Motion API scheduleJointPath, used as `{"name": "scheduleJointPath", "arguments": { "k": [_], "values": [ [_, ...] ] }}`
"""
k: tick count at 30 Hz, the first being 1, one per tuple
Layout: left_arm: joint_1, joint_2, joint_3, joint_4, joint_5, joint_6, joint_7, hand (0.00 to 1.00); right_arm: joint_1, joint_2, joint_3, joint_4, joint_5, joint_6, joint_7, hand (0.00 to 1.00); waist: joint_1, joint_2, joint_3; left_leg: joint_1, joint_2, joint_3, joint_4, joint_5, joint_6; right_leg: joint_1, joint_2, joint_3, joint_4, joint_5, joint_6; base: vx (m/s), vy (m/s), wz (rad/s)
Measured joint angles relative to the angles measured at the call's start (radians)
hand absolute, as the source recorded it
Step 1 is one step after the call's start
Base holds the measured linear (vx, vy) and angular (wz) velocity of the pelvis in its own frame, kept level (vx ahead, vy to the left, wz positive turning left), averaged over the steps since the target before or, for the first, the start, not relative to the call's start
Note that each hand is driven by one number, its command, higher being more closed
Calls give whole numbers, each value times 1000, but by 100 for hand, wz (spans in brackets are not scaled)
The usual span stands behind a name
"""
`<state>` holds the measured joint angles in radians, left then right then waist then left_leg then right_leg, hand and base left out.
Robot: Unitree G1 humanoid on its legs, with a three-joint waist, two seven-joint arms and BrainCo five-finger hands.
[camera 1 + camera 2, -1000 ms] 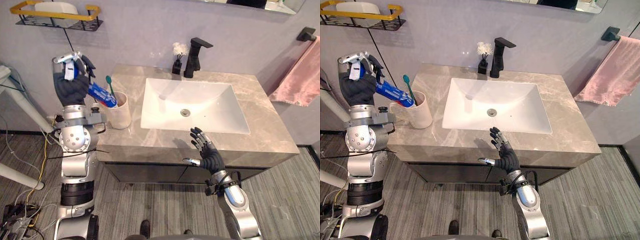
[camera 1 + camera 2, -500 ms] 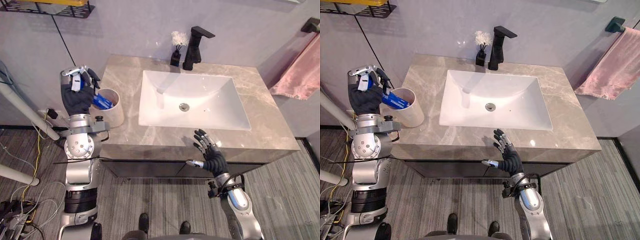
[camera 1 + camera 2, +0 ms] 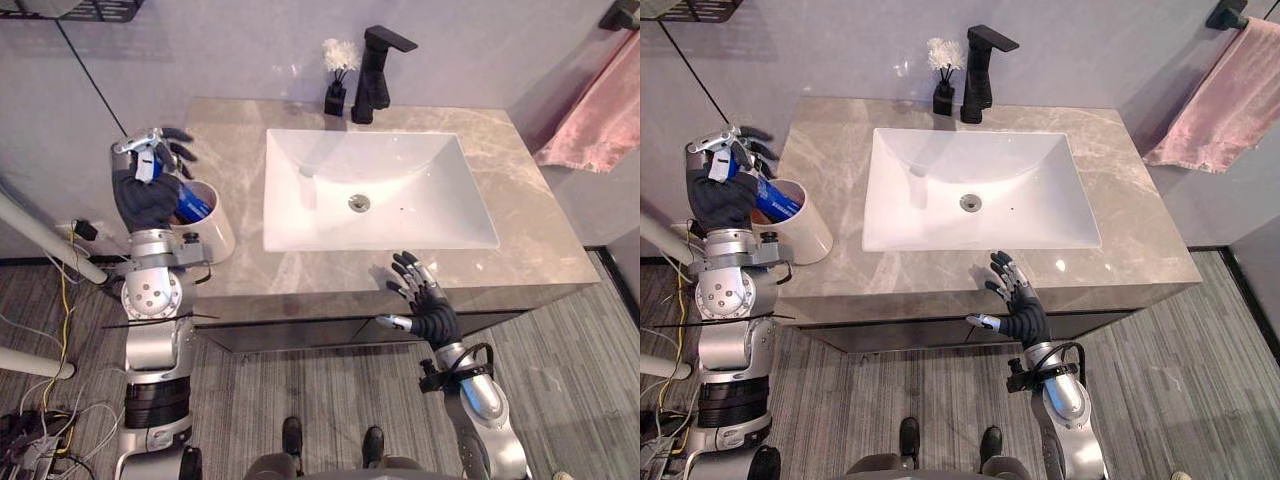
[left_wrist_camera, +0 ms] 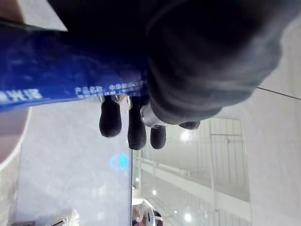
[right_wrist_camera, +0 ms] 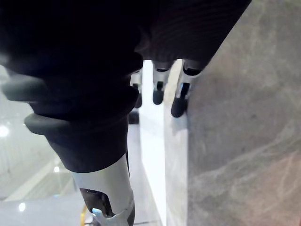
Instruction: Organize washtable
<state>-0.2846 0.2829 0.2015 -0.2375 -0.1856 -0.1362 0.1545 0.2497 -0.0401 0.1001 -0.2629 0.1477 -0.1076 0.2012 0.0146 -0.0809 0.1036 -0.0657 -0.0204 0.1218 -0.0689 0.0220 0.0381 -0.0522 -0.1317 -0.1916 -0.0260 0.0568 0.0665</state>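
My left hand is raised at the washtable's left end, loosely round the upper end of a blue toothpaste tube. The tube slants down into a beige cup that stands on the left edge of the grey marble countertop. In the left wrist view the blue tube lies across the palm, with the dark fingertips beyond it. My right hand hovers open, fingers spread, over the front edge of the countertop, in front of the sink. It holds nothing.
A white rectangular sink fills the middle of the countertop. Behind it stand a black faucet and a small black holder with white tufts. A pink towel hangs on the right wall.
The camera has tilted down, shifting the whole scene. My left hand has come down towards the cup and the tube sits deeper in it. The right hand has stayed open at the front edge.
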Motion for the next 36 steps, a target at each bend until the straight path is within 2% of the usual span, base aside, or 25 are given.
{"name": "scheduleJointPath", "arguments": {
  "k": [6,17,21,24,30,36],
  "values": [
    [-7,24,0,3,-1,1,-2,0,1,2,-5,0,1,0,1,0,0,6,4,0,-1,3,0,-1,-1,6,0,0,-12,0,0,5,-1,-1],
    [-52,129,8,4,-1,0,-22,0,21,-10,-6,2,0,5,19,0,-1,45,-3,8,-7,2,0,0,0,16,-4,-4,-15,-1,0,0,0,0],
    [-72,146,8,4,-1,-1,-22,0,22,-11,-6,3,0,6,19,0,-2,53,-9,10,-16,-7,4,1,0,31,-11,-21,-30,-2,1,-6,7,6],
    [-95,190,10,4,-1,-5,-22,0,21,-11,-4,5,0,6,20,0,1,55,-14,11,-19,-11,6,1,0,31,-11,-28,-30,-3,0,-20,-2,5],
    [-147,335,18,7,-23,-19,-22,0,20,-27,-4,31,1,6,20,0,4,61,-33,21,-24,-15,8,1,0,44,-12,-34,-31,-13,-5,-2,-4,1],
    [-148,436,132,-6,-72,-69,-22,0,26,-29,-6,52,0,6,21,0,13,73,-70,23,-26,-33,8,1,-1,55,-14,-56,-33,-28,-3,0,-19,9]
  ]
}}
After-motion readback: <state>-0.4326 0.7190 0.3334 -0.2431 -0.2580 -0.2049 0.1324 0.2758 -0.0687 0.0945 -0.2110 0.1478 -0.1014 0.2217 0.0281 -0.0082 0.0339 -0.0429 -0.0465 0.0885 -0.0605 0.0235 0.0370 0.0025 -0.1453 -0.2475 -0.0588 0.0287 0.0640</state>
